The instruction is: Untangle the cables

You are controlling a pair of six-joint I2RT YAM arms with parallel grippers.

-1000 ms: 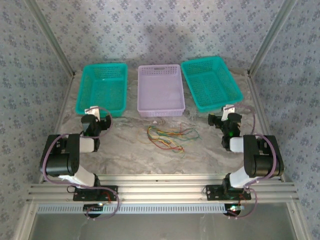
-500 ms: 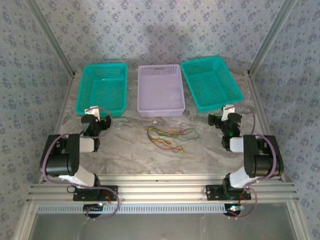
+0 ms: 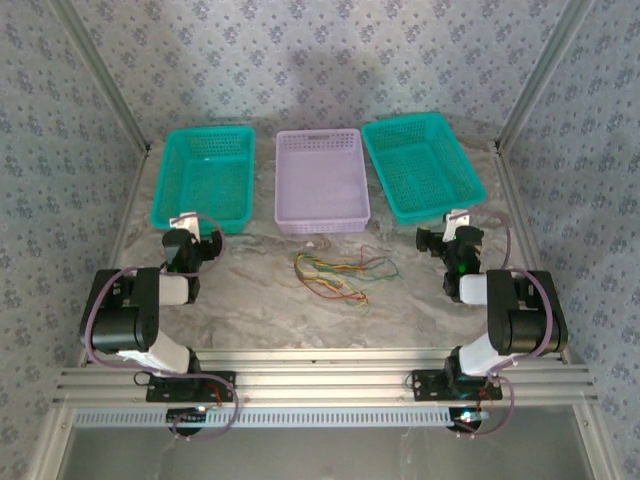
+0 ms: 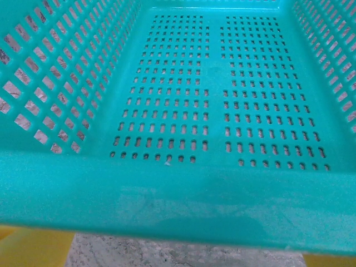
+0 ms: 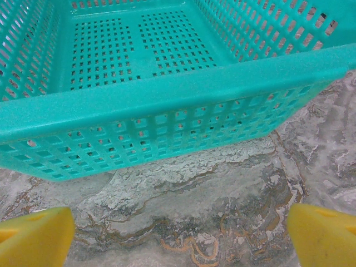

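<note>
**Worktop [image 3: 250, 300], contents as found**

1. Left teal basket [image 3: 203, 178]: far left. Perforated floor bare. Its near rim runs right across the left wrist view, just ahead of the left fingers [image 4: 33, 247].
2. Lilac basket [image 3: 321, 180]: far centre, between the two teal ones, just beside each. Floor bare.
3. Right teal basket [image 3: 423, 165]: far right, set at a slant. Floor bare. Its near wall stands just ahead of the right fingers [image 5: 33, 236].
4. Cables [image 3: 338, 272]: one loose tangle of yellow, green and red strands. It lies flat on the worktop near the lilac basket's front wall but apart from it, and midway between the two arms.
5. Left fingers: yellow tips at both lower corners, spread wide, holding nothing.
6. Right fingers: likewise spread wide and holding nothing, with marbled worktop between them.

Edges and room: the baskets line the far side and a metal rail [image 3: 320, 385] closes the near edge. Bare worktop lies on either side of the cables.
</note>
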